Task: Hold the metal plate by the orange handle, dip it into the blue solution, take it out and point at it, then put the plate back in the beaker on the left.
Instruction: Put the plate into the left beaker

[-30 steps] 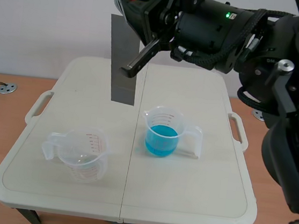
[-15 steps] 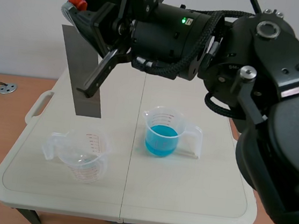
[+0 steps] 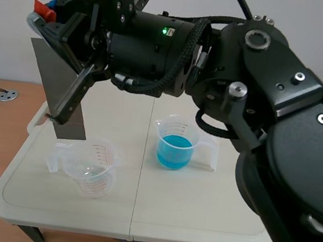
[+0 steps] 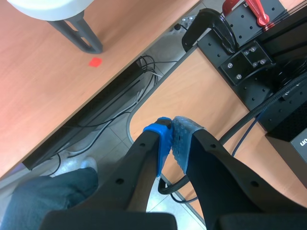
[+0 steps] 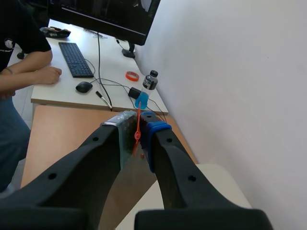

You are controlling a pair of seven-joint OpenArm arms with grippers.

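The grey metal plate [image 3: 50, 82] hangs tilted over the table's left edge. Its lower corner is just above and to the left of the empty clear beaker [image 3: 89, 166]. My right gripper [image 3: 45, 17] reaches across from the right and is shut on the plate's orange handle [image 3: 44, 8]. In the right wrist view the handle [image 5: 138, 125] sits pinched between the pads, with the plate [image 5: 128, 178] running down between the fingers. The beaker of blue solution [image 3: 174, 144] stands right of the table's middle. My left gripper [image 4: 171, 139] is shut on nothing, off the table above the floor.
The cream folding table [image 3: 197, 218] has side handles [image 3: 38, 116]. A person [image 5: 19, 52] sits at a desk with a keyboard [image 5: 76, 58] in the right wrist view. Cables [image 4: 120, 115] and a table leg [image 4: 81, 36] lie ahead of my left gripper.
My right arm has swung left with the plate, from above the table's middle to above the left beaker, and the plate now hangs a little lower and more tilted.
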